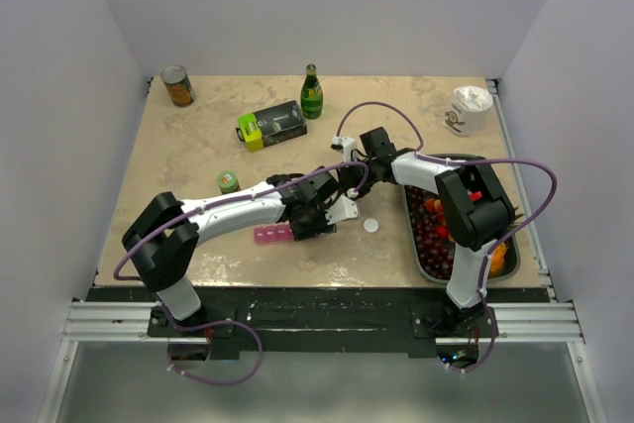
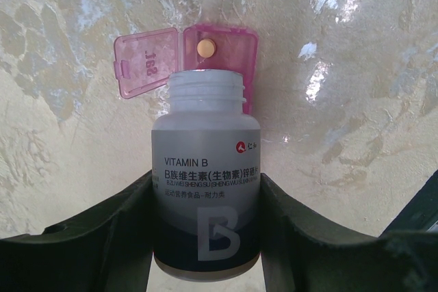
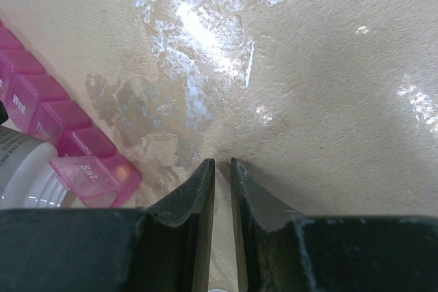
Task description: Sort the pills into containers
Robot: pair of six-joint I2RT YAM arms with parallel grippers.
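The left gripper [image 2: 205, 196] has its two fingers closed tight on the sides of the vitamin bottle [image 2: 205, 135]. The bottle has no top on. Its open mouth points at the pink containers [image 1: 272, 236], so a pill can drop into a box.

The containers lie in a row on the table [image 1: 198, 136], near the front and a bit left of the middle. The end box has its lid [image 2: 145, 63] flipped open to one side, so the way in is free. One small orange pill [image 2: 206, 47] lies inside that box. The other lids I can see are shut.

The right gripper [image 3: 222, 169] hangs just right of the containers, low over the bare table. Its fingers are almost closed, with only a thin gap, and I see nothing between them. I think it waits there, out of the way.

The white cap [image 1: 370, 226] lies on the table to the right, apart from the bottle, likely so the bottle can pour.

I think the sorting has only begun, since just one box shows a pill.
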